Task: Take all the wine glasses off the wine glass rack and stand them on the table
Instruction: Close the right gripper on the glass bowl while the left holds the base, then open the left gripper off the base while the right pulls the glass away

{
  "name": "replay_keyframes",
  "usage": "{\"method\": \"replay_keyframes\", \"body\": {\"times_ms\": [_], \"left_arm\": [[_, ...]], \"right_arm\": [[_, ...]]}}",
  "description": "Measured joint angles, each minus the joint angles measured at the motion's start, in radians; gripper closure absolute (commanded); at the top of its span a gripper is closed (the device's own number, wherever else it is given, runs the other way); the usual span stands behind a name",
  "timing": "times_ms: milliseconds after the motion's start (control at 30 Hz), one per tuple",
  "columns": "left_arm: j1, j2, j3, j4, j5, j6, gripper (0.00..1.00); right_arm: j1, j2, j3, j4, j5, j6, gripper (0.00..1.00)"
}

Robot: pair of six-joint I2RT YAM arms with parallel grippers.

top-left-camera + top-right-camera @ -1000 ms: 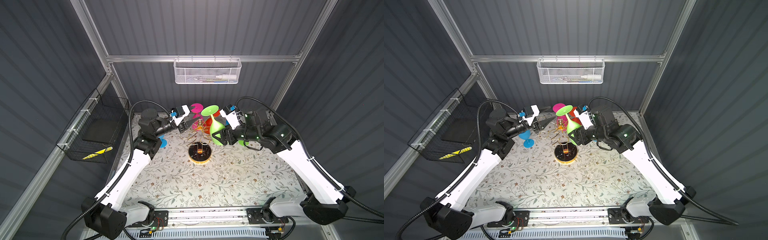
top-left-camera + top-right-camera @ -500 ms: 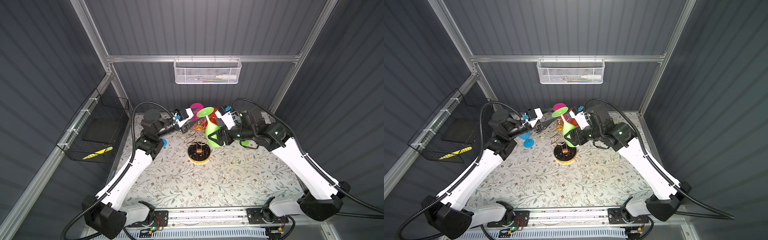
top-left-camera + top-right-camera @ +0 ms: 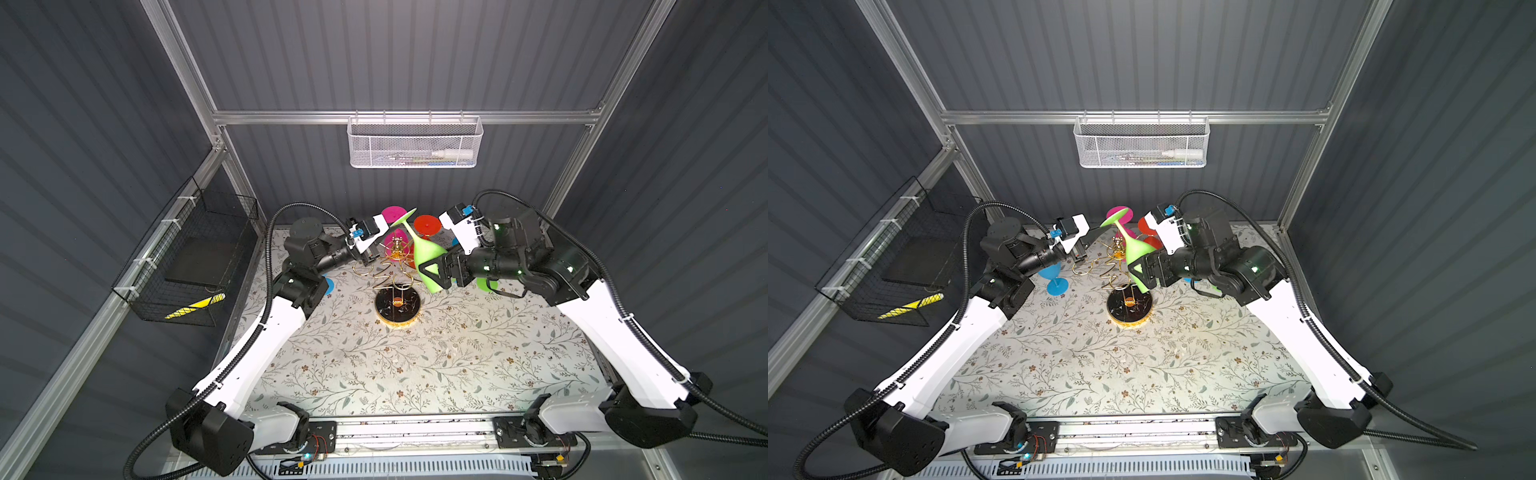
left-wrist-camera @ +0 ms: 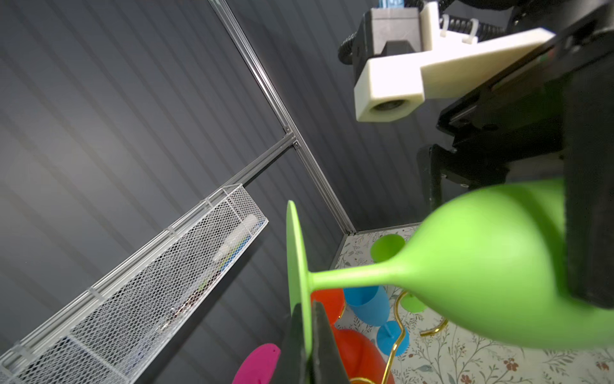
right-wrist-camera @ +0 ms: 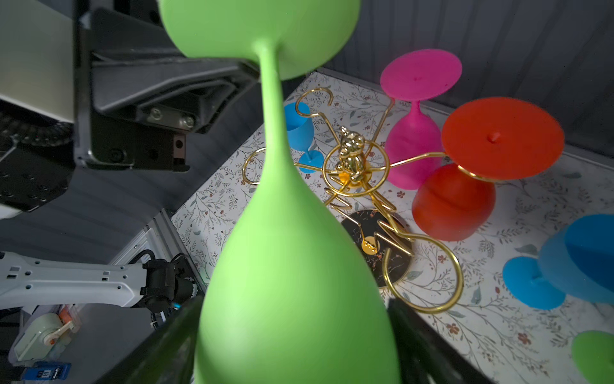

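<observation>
A green wine glass (image 3: 428,257) (image 3: 1138,253) hangs tilted over the wine glass rack (image 3: 397,307), foot up and bowl down. The rack is gold wire on a round black base. In the left wrist view my left gripper (image 4: 307,309) is shut on the rim of the glass's flat foot (image 4: 295,259). In both top views it reaches in from the left (image 3: 392,226). My right gripper (image 3: 434,270) (image 5: 292,316) straddles the bowl (image 5: 292,266), jaws wide, with a finger (image 5: 408,329) on each side. A pink glass (image 5: 415,143) and a red glass (image 5: 455,199) hang upside down on the rack's far arms.
A blue glass (image 3: 1052,276) stands on the floral mat under the left arm. Another blue glass (image 5: 564,266) and a green one (image 3: 486,284) stand under the right arm. A white mesh basket (image 3: 413,143) hangs on the back wall, a black wire basket (image 3: 187,266) on the left wall.
The right gripper tipped the green glass's foot toward the left gripper, and its jaws have widened. The left gripper moved in to the glass's foot and shut on it.
</observation>
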Motion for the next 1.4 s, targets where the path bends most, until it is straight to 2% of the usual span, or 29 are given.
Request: {"method": "replay_keyframes", "body": {"times_ms": [233,567,733,867,1200,1267,1400], "left_arm": [[-0.007,-0.044,-0.024,0.009,-0.103,-0.168,1.00],[-0.007,-0.079,-0.039,0.008,-0.230,-0.427,1.00],[-0.007,-0.079,-0.039,0.009,-0.239,-0.488,1.00],[-0.007,-0.079,-0.039,0.009,-0.241,-0.515,1.00],[-0.007,-0.080,-0.039,0.009,-0.237,-0.533,1.00],[-0.007,-0.080,-0.039,0.009,-0.234,-0.533,1.00],[-0.007,-0.087,-0.042,0.008,-0.230,-0.533,1.00]], "right_arm": [[-0.025,-0.119,-0.148,0.140,-0.047,0.022,0.01],[-0.170,-0.407,-0.406,0.413,-0.151,0.130,0.02],[-0.211,-0.501,-0.497,0.493,-0.153,0.177,0.22],[-0.220,-0.499,-0.525,0.534,-0.146,0.199,0.29],[-0.220,-0.372,-0.535,0.675,-0.159,0.259,0.32],[-0.220,-0.348,-0.535,0.716,-0.161,0.269,0.38],[-0.220,-0.300,-0.535,0.775,-0.180,0.291,0.56]]}}
